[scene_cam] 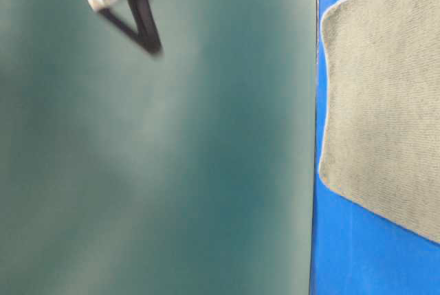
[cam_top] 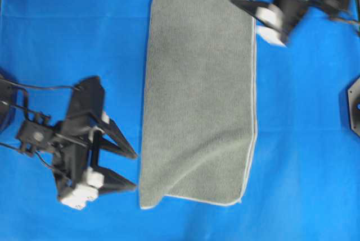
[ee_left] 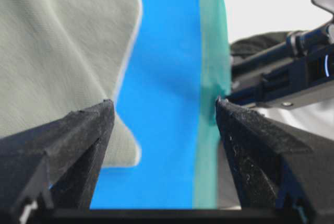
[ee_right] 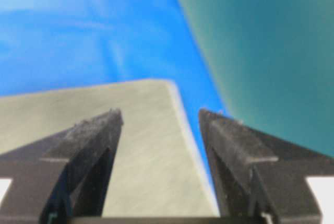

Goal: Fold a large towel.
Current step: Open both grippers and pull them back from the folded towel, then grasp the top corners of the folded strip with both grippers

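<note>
The large towel (cam_top: 197,100) lies flat on the blue surface as a tall grey-green rectangle, doubled over, with its lower left corner lapped unevenly. My left gripper (cam_top: 135,169) hovers open just left of that corner and holds nothing. In the left wrist view my left gripper (ee_left: 164,106) frames bare blue, with the towel (ee_left: 57,51) off to the left. My right gripper (cam_top: 247,6), blurred, hovers open over the towel's top right corner. The right wrist view shows my right gripper (ee_right: 160,114) spread above that towel corner (ee_right: 141,145), gripping nothing.
A black mount (cam_top: 354,106) sits at the right edge of the blue surface (cam_top: 67,39). A green wall (scene_cam: 172,171) borders the surface beside the towel (scene_cam: 385,102). Blurred gripper fingers (scene_cam: 141,27) show in front of it. Another arm's black links (ee_left: 282,78) cross the left wrist view.
</note>
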